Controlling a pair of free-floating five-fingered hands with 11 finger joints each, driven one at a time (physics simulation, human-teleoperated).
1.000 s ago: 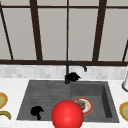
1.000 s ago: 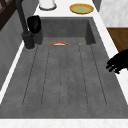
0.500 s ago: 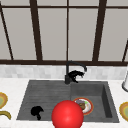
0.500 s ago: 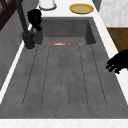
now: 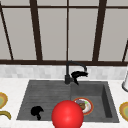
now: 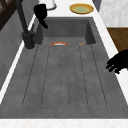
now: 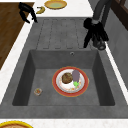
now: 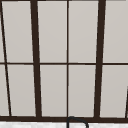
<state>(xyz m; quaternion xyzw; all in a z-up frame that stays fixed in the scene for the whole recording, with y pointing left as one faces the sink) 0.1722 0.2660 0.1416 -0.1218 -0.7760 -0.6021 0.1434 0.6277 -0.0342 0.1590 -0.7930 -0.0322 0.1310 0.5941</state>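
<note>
**Right hand poised at the faucet, nothing yet grasped**

In the front view the right hand (image 5: 78,75) is seen just beside the black faucet (image 5: 67,75), at about 3 o'clock from its upright and directly under the curved spout. Its fingers are stretched out and hang downward, most plainly in the right side view. They are not wrapped round anything, so the hand is judged to be open. Whether the faucet is actually touched cannot be told.

The left hand (image 5: 37,111) is held in the air over the front edge of the drainboard (image 6: 65,80), at about 8 o'clock from the faucet. Its fingers are relaxed and nothing is held.

The faucet itself is mounted on the rear rim of the sink (image 5: 107,100), where drainboard and basin meet. No water is seen at the spout.

A red-rimmed plate (image 7: 70,81) with food on it lies flat on the basin floor. A small round item (image 7: 38,91) rests at its 8 o'clock in the right side view, well apart from it.

A large red ball (image 5: 67,115) is seen at 6 o'clock in the front view. A yellow dish (image 7: 55,4) and a banana (image 7: 40,10) lie on the counter beyond the drainboard.

As a judgement, the faucet has been reached but not taken hold of, and the plate lies untouched.
</note>
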